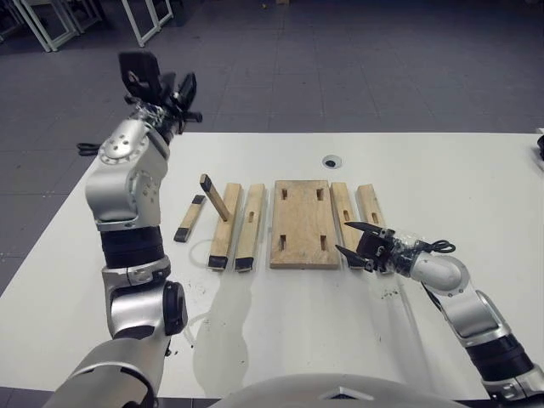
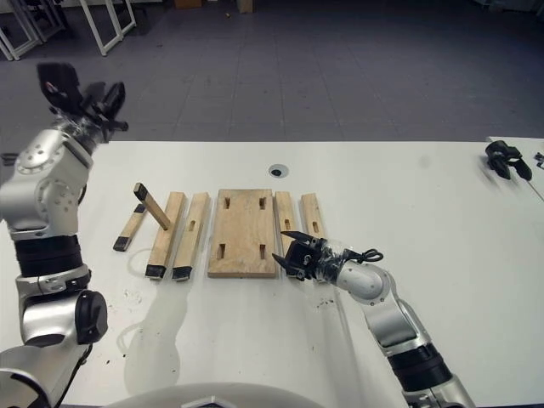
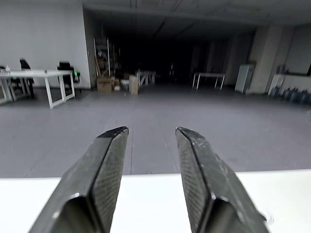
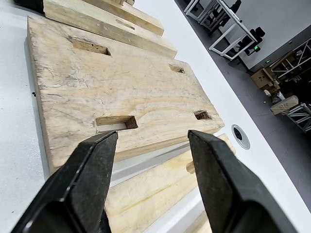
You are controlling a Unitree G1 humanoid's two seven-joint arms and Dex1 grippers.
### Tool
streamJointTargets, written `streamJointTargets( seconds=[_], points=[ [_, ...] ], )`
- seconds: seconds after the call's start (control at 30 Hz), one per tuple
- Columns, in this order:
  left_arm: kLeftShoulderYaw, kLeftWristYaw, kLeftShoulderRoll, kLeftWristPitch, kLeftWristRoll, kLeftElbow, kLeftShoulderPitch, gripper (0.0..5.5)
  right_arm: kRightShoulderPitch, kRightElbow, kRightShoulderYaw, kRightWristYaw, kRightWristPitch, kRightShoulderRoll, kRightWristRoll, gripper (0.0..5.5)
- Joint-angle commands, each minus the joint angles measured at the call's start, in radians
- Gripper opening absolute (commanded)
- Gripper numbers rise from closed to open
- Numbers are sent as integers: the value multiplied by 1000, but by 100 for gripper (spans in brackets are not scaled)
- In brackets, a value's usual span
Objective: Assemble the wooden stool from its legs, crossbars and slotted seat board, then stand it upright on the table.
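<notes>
The slotted seat board (image 1: 300,223) lies flat mid-table. Two legs (image 1: 226,223) (image 1: 251,226) lie to its left and two more (image 1: 343,212) (image 1: 371,208) to its right. One crossbar (image 1: 215,197) stands tilted out of the leftmost leg's slot. A second crossbar (image 1: 190,218) lies flat farther left. My right gripper (image 1: 342,237) is open and low over the table at the near end of the leg just right of the board; in the right wrist view its fingers (image 4: 92,165) frame the board's edge and that leg. My left gripper (image 1: 189,100) is raised above the table's far left, open (image 3: 151,131) and holding nothing.
A round cable hole (image 1: 331,161) sits in the white table (image 1: 450,178) behind the board. A small black object (image 2: 505,159) lies near the far right edge. The front and right of the tabletop are bare. Other tables stand on the floor beyond.
</notes>
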Motion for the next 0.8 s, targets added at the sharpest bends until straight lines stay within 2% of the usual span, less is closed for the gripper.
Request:
streamJointTargets(
  seconds=[0.03,0.17,0.27,0.4,0.53,0.63,0.8],
  points=[
    [-110,-42,-83,-52,55,159,180,181,-3,-2,5,-1,-7,-2,-12,265],
    [-123,-34,-88,-125,96,281,247,181,-5,-2,4,0,-6,-4,-10,265],
    [-95,-11,-53,-156,108,224,221,181,3,-9,7,1,-4,-6,-12,265],
    [-138,42,-8,-138,184,-123,170,181,13,-14,2,-5,-2,-10,-17,265],
    [-178,75,-23,-66,227,-390,177,181,15,-19,1,-8,2,-10,-17,265],
    [-193,85,-32,41,230,-561,290,181,19,-21,3,-8,2,-11,-20,265],
    [-207,88,-68,148,223,-776,654,260,37,-33,0,-18,13,-7,-22,265]
  ],
)
